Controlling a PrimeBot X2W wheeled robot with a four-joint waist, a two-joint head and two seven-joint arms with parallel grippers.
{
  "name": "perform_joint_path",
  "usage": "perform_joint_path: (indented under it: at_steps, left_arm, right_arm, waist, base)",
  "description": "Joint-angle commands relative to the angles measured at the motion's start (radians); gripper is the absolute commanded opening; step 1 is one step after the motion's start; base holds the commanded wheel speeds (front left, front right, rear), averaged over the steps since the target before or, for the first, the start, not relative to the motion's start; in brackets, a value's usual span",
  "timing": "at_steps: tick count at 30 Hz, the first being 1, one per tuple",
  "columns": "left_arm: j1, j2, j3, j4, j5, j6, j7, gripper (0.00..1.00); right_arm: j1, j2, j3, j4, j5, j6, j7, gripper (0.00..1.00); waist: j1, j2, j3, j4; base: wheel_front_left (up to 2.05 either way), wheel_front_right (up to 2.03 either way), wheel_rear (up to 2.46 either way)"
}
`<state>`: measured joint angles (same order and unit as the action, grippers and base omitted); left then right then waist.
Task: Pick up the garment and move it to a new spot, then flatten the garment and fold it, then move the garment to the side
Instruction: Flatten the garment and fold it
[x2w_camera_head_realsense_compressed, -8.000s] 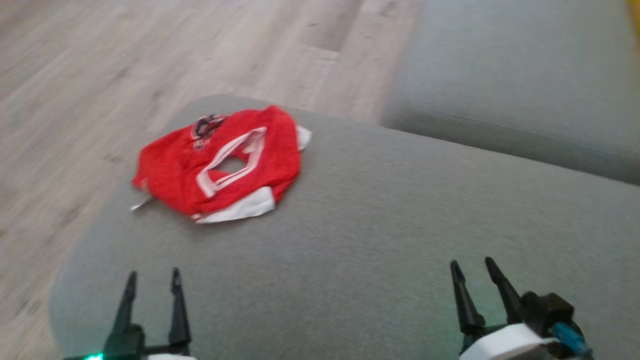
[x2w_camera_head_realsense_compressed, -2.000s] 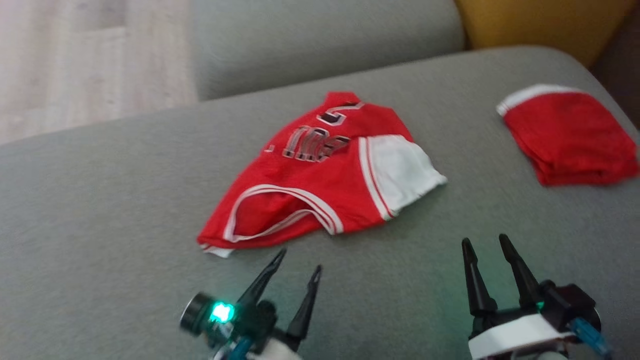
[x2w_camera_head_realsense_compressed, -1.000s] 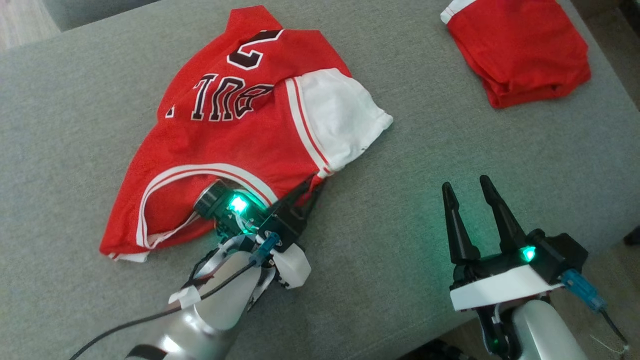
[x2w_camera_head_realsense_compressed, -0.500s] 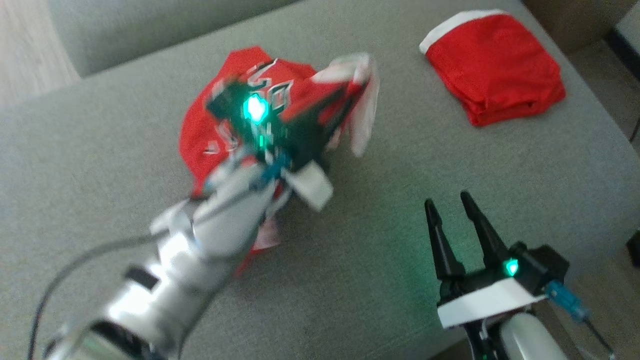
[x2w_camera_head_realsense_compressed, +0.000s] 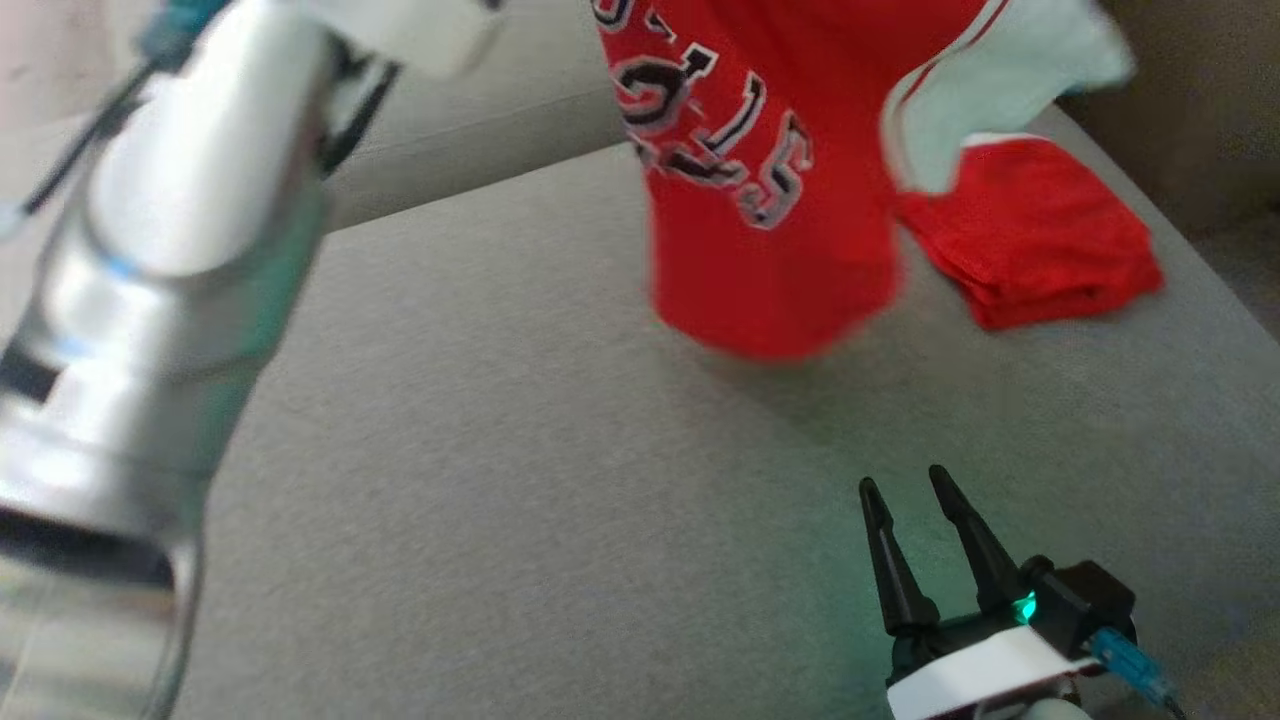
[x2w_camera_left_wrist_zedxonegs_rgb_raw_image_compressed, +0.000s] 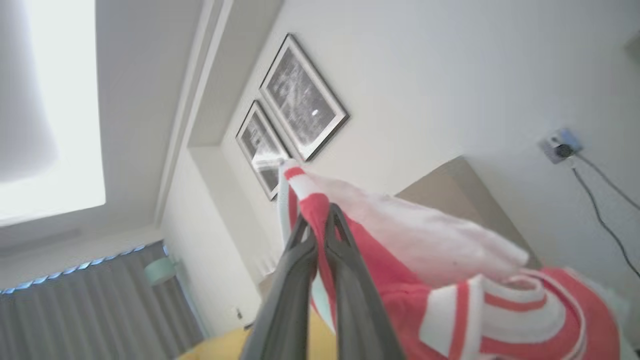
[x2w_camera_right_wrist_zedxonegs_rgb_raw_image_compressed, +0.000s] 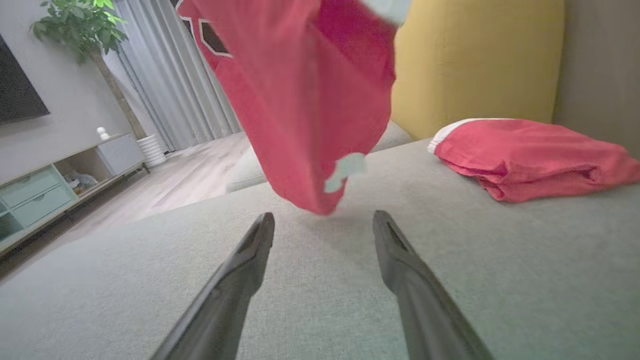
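two grippers are mine, and just one is busy. my left gripper (x2w_camera_left_wrist_zedxonegs_rgb_raw_image_compressed: 318, 217) is pinched tight on the top edge of the red shirt (x2w_camera_head_realsense_compressed: 770, 250), up high in the air. the shirt hangs from it long way up and down, with its low end near the grey sofa seat (x2w_camera_head_realsense_compressed: 480, 450). i cannot tell if it touches. my right gripper (x2w_camera_head_realsense_compressed: 904, 478) is wide and holds nothing. it sits low over the seat, and the low end of the shirt is just ahead of it, a bit to my left. so my right gripper is the nearer one to that loose end. a folded red cloth (x2w_camera_head_realsense_compressed: 1040, 250) lies on the seat to my right, just past the shirt. i think the bare seat on my left is the better new spot.
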<state>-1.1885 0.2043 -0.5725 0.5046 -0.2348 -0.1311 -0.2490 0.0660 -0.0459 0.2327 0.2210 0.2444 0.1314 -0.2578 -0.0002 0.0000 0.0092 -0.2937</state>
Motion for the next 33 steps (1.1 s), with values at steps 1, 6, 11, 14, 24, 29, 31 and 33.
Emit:
perform_joint_path:
  at_steps: [1,6,11,14,24,29,31,33]
  left_arm:
    - [0.06,0.086,0.053,-0.03,-0.04,0.002,0.032,0.0]
    - [0.298,0.159,0.085,-0.052,-0.131,0.008,0.09,0.08]
    - [0.58,0.24,0.117,-0.005,-0.194,0.058,0.117,0.66]
    - [0.675,0.269,0.143,0.044,-0.201,0.112,0.085,1.0]
    - [0.711,0.278,0.138,-0.039,-0.14,0.183,0.007,1.0]
    - [0.629,0.259,0.068,-0.14,-0.099,0.124,0.032,1.0]
    - [0.583,0.25,0.025,-0.18,-0.083,0.08,0.071,1.0]
    - [0.533,0.241,-0.02,-0.209,-0.068,0.047,0.119,1.0]
  right_arm:
    - [-0.022,-0.004,0.019,-0.04,-0.011,-0.001,-0.004,1.0]
    - [-0.016,-0.004,0.009,-0.043,-0.025,-0.001,-0.004,1.0]
    - [-0.032,-0.004,0.001,-0.043,-0.044,-0.001,-0.004,1.0]
    - [-0.048,-0.004,-0.003,-0.042,-0.052,-0.001,-0.004,1.0]
    - [-0.049,-0.004,-0.029,-0.034,-0.07,-0.001,-0.004,1.0]
    - [-0.061,-0.004,-0.024,-0.035,-0.062,-0.001,-0.004,1.0]
    - [-0.067,-0.004,-0.019,-0.038,-0.057,-0.001,-0.004,1.0]
    - [-0.076,-0.004,-0.015,-0.041,-0.051,-0.001,-0.004,1.0]
  waist:
    - [0.0002,0.0,-0.011,0.059]
    - [0.0002,0.0,0.006,0.111]
    - [0.0002,0.0,0.065,0.152]
    - [0.0002,0.0,0.094,0.159]
    - [0.0002,0.0,0.114,0.162]
    - [0.0002,0.0,0.117,0.129]
    - [0.0002,0.0,0.125,0.109]
    - [0.0002,0.0,0.137,0.086]
  base:
    - [0.0,0.0,0.0]
    - [0.0,0.0,0.0]
    - [0.0,0.0,0.0]
    - [0.0,0.0,0.0]
    - [0.0,0.0,0.0]
    - [0.0,0.0,0.0]
    - [0.0,0.0,0.0]
    - [0.0,0.0,0.0]
